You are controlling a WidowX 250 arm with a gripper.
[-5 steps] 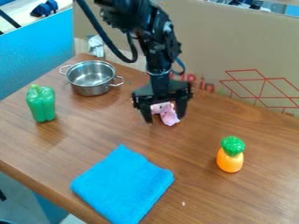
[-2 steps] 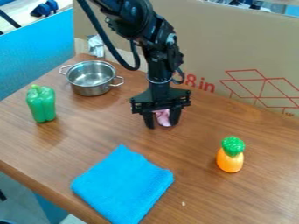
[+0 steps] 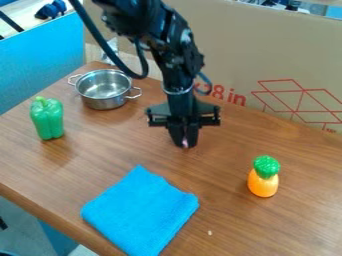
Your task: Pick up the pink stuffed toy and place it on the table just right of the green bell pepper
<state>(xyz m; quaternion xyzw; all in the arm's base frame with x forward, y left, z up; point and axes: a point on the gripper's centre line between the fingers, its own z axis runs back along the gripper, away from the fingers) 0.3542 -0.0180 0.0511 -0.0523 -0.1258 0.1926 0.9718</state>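
Note:
Low over the table's back middle, the black gripper (image 3: 185, 145) is shut on a small pink toy (image 3: 185, 143). Only a bit of pink shows between the fingertips; the rest is hidden by the fingers. To the upper left of the gripper stands a steel pot (image 3: 104, 89) with two handles. A green bell pepper (image 3: 47, 118) is upright at the left. In front lies a folded blue cloth (image 3: 140, 211), and an orange toy with a green top (image 3: 264, 176) stands at the right.
Behind the wooden table (image 3: 220, 220) rises a cardboard panel (image 3: 234, 45) with red print. A blue panel (image 3: 40, 57) borders the left side. Something silvery stands behind the pot.
The gripper's fingers have come together around the pink toy, which showed between them before. The arm's upper part has shifted slightly; the pot, pepper, cloth and orange toy have stayed put.

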